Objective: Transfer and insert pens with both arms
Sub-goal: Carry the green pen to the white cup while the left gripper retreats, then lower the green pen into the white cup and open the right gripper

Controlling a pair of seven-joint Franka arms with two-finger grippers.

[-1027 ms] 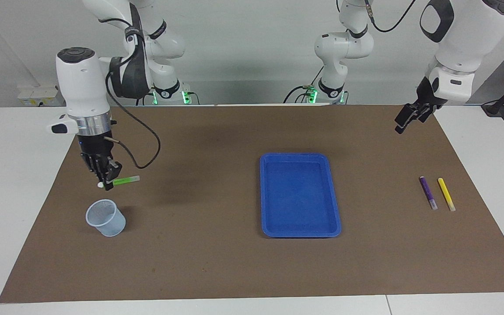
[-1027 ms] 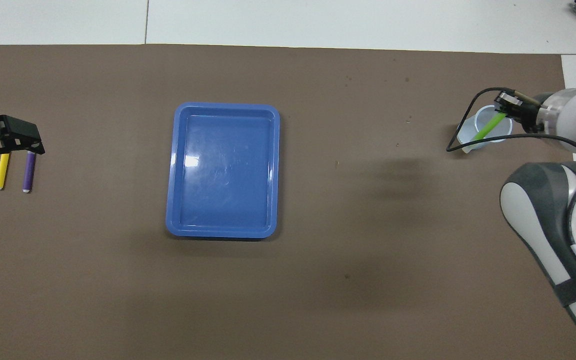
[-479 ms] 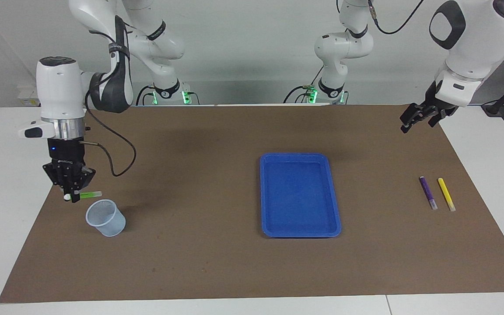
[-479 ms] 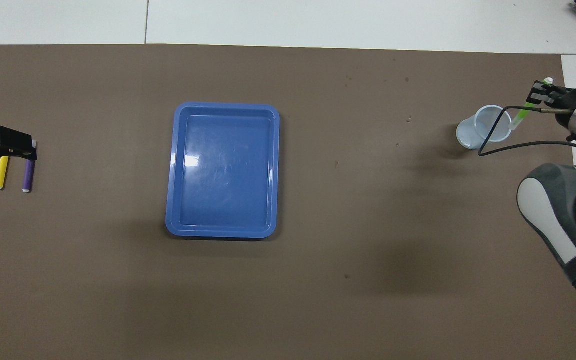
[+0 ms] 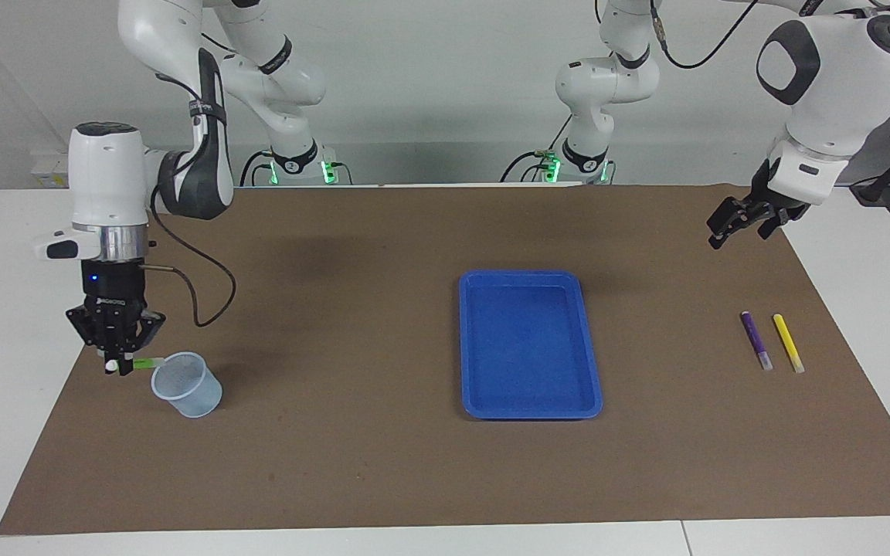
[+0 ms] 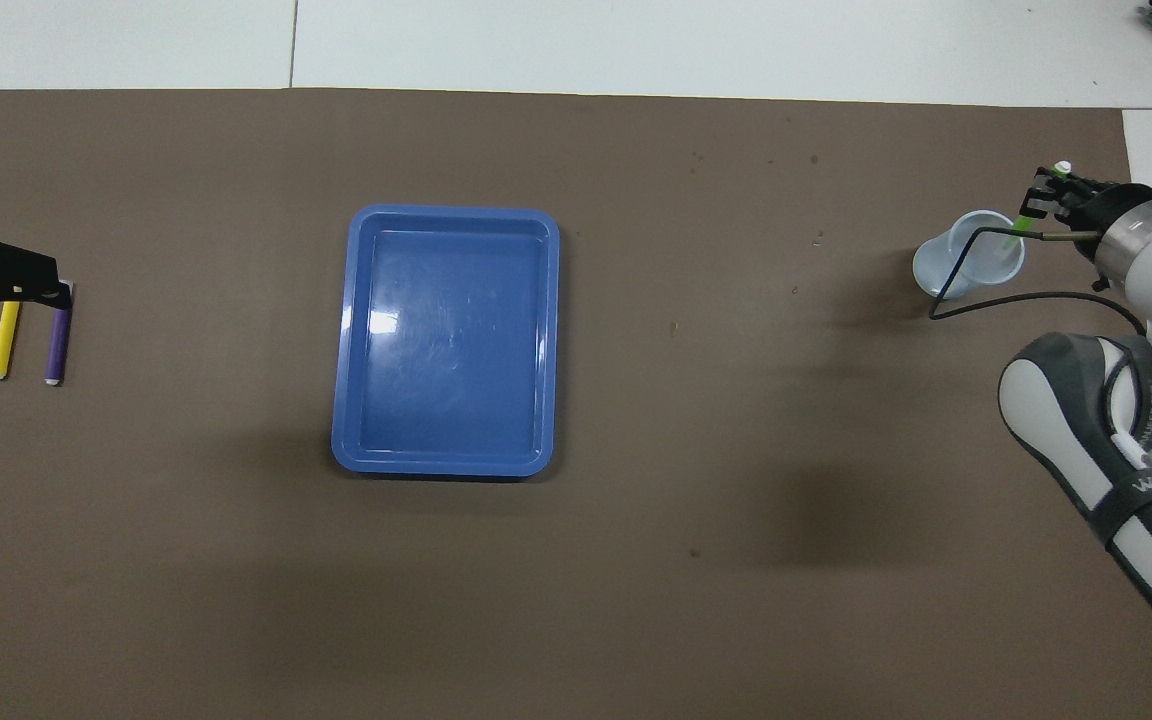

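Right gripper (image 5: pixel 119 366) pinches green pen (image 5: pixel 147 361) at cup's (image 5: pixel 187 384) nine-o'clock rim; left gripper (image 5: pixel 737 221), spread, waits over mat edge.

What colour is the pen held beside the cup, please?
Bright green pen, white-tipped; clearest in the facing view.

Three pens: one green pen (image 5: pixel 147 361), one purple pen (image 5: pixel 754 340), one yellow pen (image 5: pixel 788 343). One pale cup (image 5: pixel 187 384). One blue tray (image 5: pixel 528 344). One brown mat (image 5: pixel 352 463) on one white surface (image 5: pixel 5 324). Two large white arms, each with one black hand: right hand (image 5: pixel 120 368), left hand (image 5: pixel 737 226). Both arms have green-lit bases.
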